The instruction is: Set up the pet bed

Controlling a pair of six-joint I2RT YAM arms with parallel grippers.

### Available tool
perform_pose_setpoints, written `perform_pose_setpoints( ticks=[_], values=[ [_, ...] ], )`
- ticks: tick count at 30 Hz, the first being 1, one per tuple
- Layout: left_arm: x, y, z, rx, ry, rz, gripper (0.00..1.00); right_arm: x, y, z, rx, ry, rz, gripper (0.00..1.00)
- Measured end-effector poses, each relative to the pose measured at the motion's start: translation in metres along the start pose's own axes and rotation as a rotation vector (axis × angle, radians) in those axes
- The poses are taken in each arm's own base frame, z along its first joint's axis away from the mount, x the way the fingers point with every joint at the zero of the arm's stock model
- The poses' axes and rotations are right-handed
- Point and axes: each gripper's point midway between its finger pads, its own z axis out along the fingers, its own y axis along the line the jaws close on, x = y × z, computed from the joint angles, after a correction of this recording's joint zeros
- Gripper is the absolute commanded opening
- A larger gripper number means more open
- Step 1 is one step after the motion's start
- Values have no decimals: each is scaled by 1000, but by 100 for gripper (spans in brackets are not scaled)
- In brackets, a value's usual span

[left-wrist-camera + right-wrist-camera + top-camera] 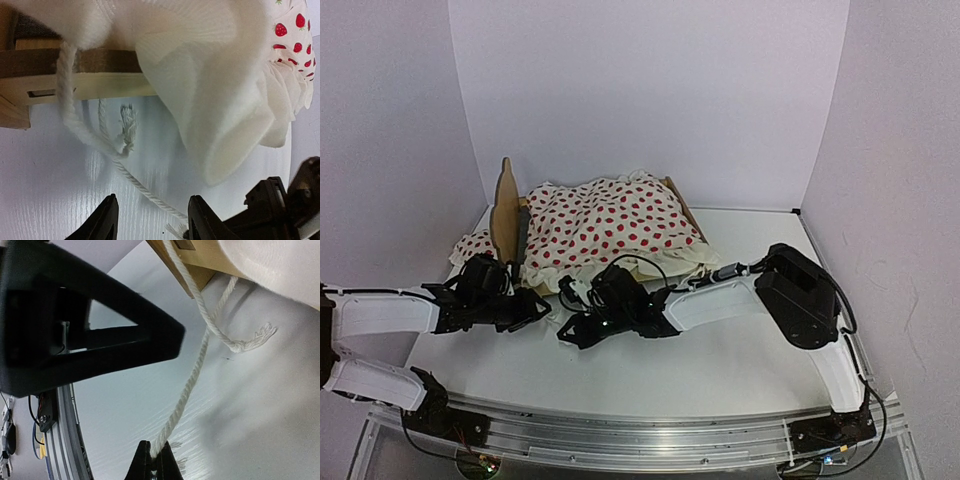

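One pet bed (505, 212) is holding a strawberry-print blanket (610, 225); right gripper (152, 460) is pinching a white cord (192, 375), left gripper (152, 212) standing spread.

Blanket (200, 75), cord (70, 115) hang before pet bed (100, 85).

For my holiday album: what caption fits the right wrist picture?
Right gripper pinching a white cord that runs up to the wooden pet bed, blanket draped above.

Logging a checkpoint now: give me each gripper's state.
Left gripper: open, fingers apart, holding nothing.
Right gripper: shut on the white rope.
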Motion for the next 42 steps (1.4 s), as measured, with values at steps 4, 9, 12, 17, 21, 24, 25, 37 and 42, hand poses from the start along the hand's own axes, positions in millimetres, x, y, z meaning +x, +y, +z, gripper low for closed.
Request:
perform_pose_setpoints(
  ticks=[4, 9, 12, 17, 21, 24, 25, 37, 42],
  values=[
    [-5, -1, -9, 2, -26, -6, 51, -2, -9, 16, -2, 1, 13, 0],
    [-21, 10, -5, -23, -92, -17, 47, -9, -6, 21, -30, -6, 21, 0],
    [-28, 17, 0, -47, -125, -16, 46, -15, -2, 21, -47, -14, 26, 0],
    [-28, 25, 4, -75, -125, -30, 47, -17, 4, 21, -71, -14, 36, 0],
    [-30, 44, 5, -109, -141, -65, 43, -17, 7, 21, -86, -10, 44, 0],
    [-36, 60, 7, -142, -179, -69, 42, -16, 7, 22, -97, -9, 51, 0],
    [-39, 63, 7, -144, -194, -64, 42, -15, 7, 24, -101, -9, 54, 0],
    [-57, 47, -2, -55, -294, 9, 41, -10, -4, 50, -114, -1, 97, 0],
    [-67, 56, -6, -68, -318, -16, 38, -15, -5, 62, -129, -14, 122, 0]
  ],
)
